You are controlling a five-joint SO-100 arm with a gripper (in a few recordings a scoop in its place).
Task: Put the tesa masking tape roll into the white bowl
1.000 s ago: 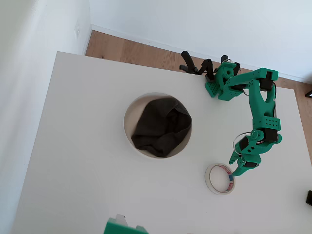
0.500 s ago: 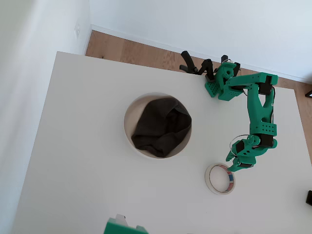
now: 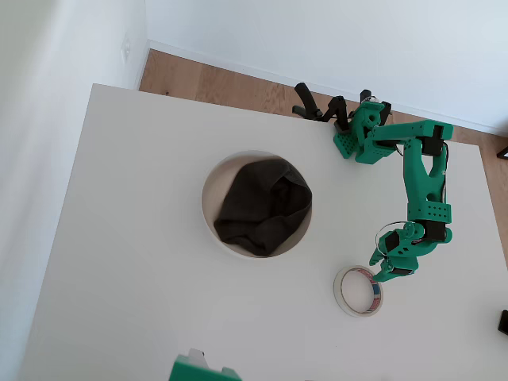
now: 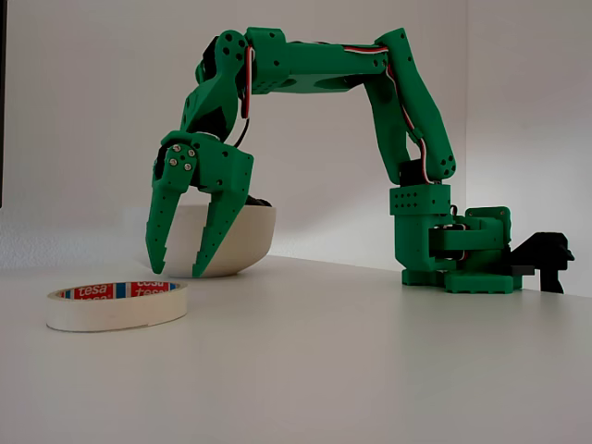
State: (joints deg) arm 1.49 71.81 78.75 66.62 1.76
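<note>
Here the hand (image 4: pixel 179 270) hangs spread, empty, just above the tape (image 4: pixel 117 304) lying flat on the surface (image 4: pixel 370 370); bowl (image 3: pixel 208 208) well apart.

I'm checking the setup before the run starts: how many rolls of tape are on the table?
1. The tesa masking tape roll lies flat on the white table, right of the white bowl in the overhead view, just beside the open gripper.

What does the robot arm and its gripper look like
The arm is bright green plastic with blocky printed segments and black servo motors at the joints. Thin red, white and black cables run along its upper links. The gripper has two long tapered green fingers, with silver screws on its knuckle.
</note>
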